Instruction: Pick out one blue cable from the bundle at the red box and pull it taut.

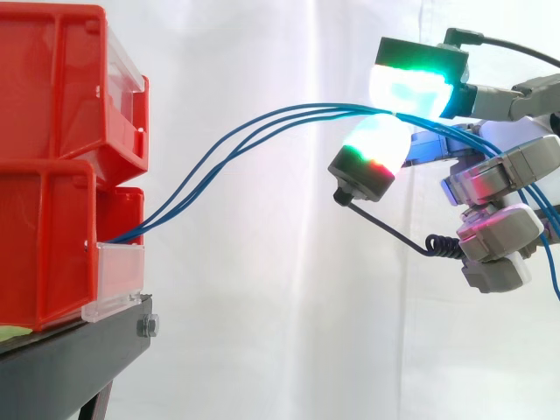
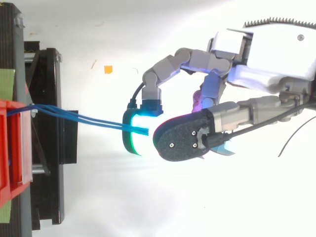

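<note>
The hand (image 2: 266, 54) pinches several blue cables (image 2: 94, 119) between glowing pads; they curve slack from the lower red bin (image 1: 44, 254) on the black stand (image 1: 70, 359)

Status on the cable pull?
Hand shut on blue cables, several pinched, not one. They sag from lower red bin, not taut. No obstruction seen.

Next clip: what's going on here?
The robot hand is pinching blue cables between two glowing fingertips, out in front of the black stand. The cables run from the lower red bin to the hand in a loose curve, not taut. Several strands, not one, pass between the pads.
</note>
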